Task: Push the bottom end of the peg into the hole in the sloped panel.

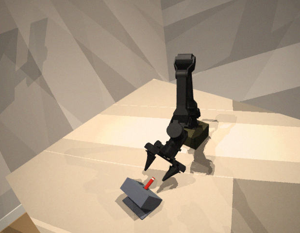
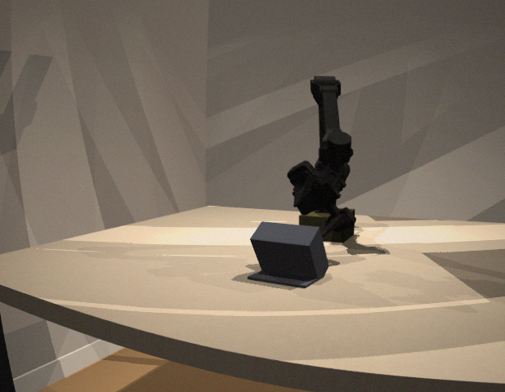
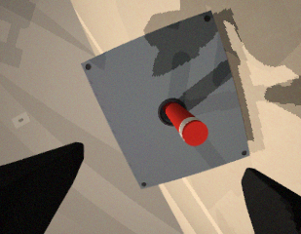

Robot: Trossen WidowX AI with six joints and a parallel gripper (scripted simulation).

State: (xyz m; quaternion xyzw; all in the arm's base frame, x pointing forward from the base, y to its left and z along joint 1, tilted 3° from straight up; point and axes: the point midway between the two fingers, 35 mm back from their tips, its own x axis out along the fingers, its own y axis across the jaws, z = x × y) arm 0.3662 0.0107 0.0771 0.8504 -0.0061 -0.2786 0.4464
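The red round peg (image 1: pixel 149 183) (image 3: pixel 181 118) with a pale band near its top stands in the hole of the blue-grey sloped panel (image 1: pixel 137 191) (image 2: pixel 286 257) (image 3: pixel 131 97), its upper part sticking out of the face. The dark hole rim (image 3: pixel 162 117) shows around the peg's foot; how deep the peg sits is hidden. My gripper (image 1: pixel 153 175) (image 3: pixel 165 164) is open and empty, its fingers wide apart and drawn back from the peg along its direction. In the exterior view the panel hides the peg.
The panel's base plate (image 1: pixel 142 215) (image 2: pixel 282 280) rests on the table (image 1: pixel 70 190) (image 2: pixel 159 295). The arm's olive base block (image 1: pixel 197 136) (image 2: pixel 311 219) stands behind the gripper. A table edge runs in front of the panel.
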